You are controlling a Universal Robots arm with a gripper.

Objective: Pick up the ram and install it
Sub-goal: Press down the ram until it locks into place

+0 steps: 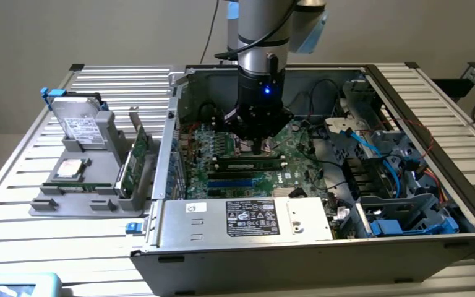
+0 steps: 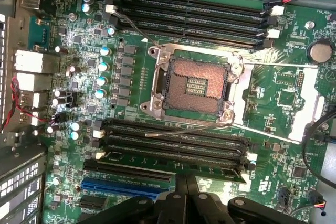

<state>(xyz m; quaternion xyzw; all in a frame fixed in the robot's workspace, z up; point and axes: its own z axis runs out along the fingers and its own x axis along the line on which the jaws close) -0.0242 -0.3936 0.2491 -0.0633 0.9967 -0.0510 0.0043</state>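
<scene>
The end effector (image 1: 258, 148) hangs inside the open computer case (image 1: 435, 111), its fingers drawn together with nothing between them, tip just above the ram (image 1: 248, 165). The ram lies seated lengthwise in a black memory slot on the motherboard (image 1: 299, 139), near the blue slots (image 1: 235, 180) — in the wrist view it appears as the green stick (image 2: 173, 161) in the slot nearest the dark fingers (image 2: 181, 205), though whether its latches are fully closed is hard to say. At the exterior view's left, a grey holder (image 1: 85, 185) on the slatted table (image 1: 23, 229) carries an upright green expansion card (image 1: 138, 151).
</scene>
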